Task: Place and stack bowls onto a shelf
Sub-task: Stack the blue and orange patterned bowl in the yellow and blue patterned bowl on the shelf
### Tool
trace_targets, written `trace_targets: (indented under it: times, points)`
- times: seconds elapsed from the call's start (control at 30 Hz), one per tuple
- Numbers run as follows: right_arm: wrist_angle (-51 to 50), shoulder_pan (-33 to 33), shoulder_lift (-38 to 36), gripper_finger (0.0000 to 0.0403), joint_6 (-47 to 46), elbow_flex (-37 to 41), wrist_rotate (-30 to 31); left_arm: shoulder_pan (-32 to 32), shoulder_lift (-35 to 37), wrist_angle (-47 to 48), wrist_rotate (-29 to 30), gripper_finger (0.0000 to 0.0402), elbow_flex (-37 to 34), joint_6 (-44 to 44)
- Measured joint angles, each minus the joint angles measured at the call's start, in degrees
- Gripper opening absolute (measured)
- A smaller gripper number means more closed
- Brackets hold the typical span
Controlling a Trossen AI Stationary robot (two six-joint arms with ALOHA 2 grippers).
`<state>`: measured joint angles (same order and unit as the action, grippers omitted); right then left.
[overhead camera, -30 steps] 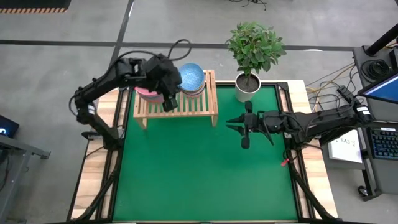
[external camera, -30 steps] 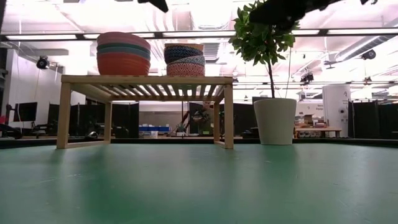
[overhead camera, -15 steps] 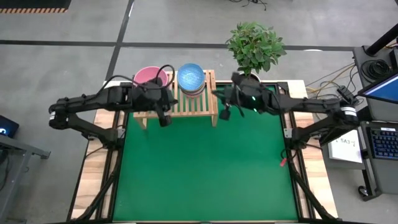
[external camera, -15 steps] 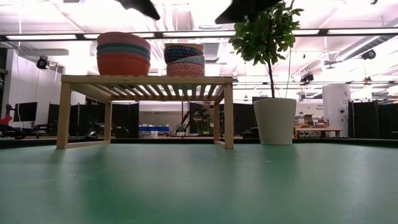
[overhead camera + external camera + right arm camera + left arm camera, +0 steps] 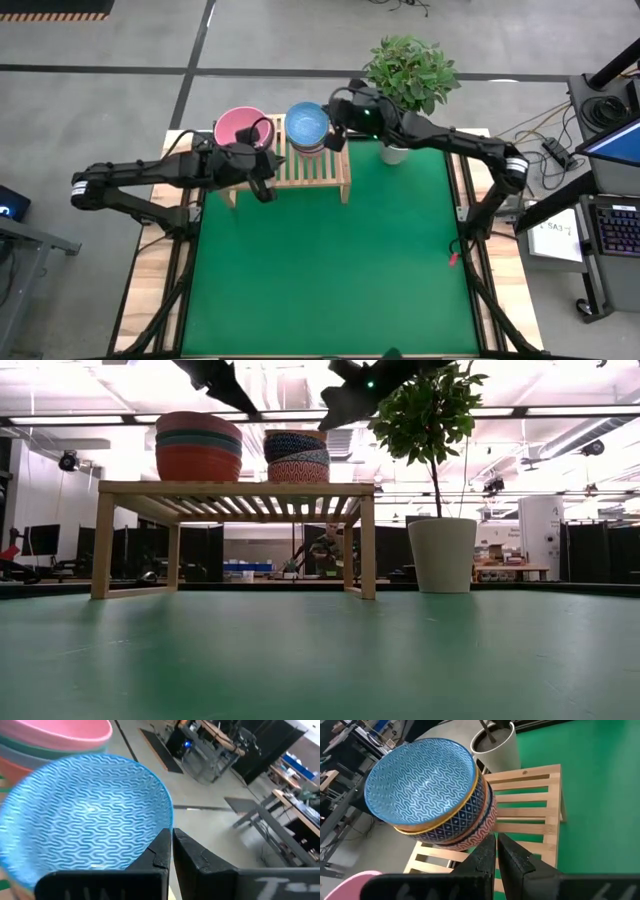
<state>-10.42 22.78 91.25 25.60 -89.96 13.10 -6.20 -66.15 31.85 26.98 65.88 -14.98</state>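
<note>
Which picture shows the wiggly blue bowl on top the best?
The left wrist view: the light blue bowl shows whole, with its pattern and the stack beneath. The right wrist view shows it close but cut off. The high view shows it small from above; the low view shows only the stack's side.

Two dark jointed arms, black cables

Green table [image 5: 330, 270]: wooden shelf [image 5: 300, 172], plant pot [image 5: 393, 152].

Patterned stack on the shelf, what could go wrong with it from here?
The patterned stack looks tilted, not nested flat, so a bump might topple it. The right gripper, fingers shut, sits at the top bowl's rim and could nudge it. The stack stands near the shelf back edge, so a push may drop it off.
</note>
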Motion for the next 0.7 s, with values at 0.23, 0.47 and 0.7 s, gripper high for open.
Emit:
trace_targets:
  times: [0.23, 0.47, 0.7]
  points:
    - [-4.0, 0.9, 2.6, 0.0008, -0.8, -4.3, 0.0, 0.0, -1.1, -0.9, 0.0, 0.0001, -0.6, 0.0]
    - [-5.2, 1.2, 2.6, 0.0008, -2.3, -4.7, 0.0, -0.5, -2.1, -2.1, 1.0, 0.0001, -0.6, -1.5]
    - [-5.9, 1.9, 2.5, 0.0008, -3.1, -4.6, 0.0, -2.3, -2.1, -3.6, 1.0, 0.0001, -0.6, -3.0]
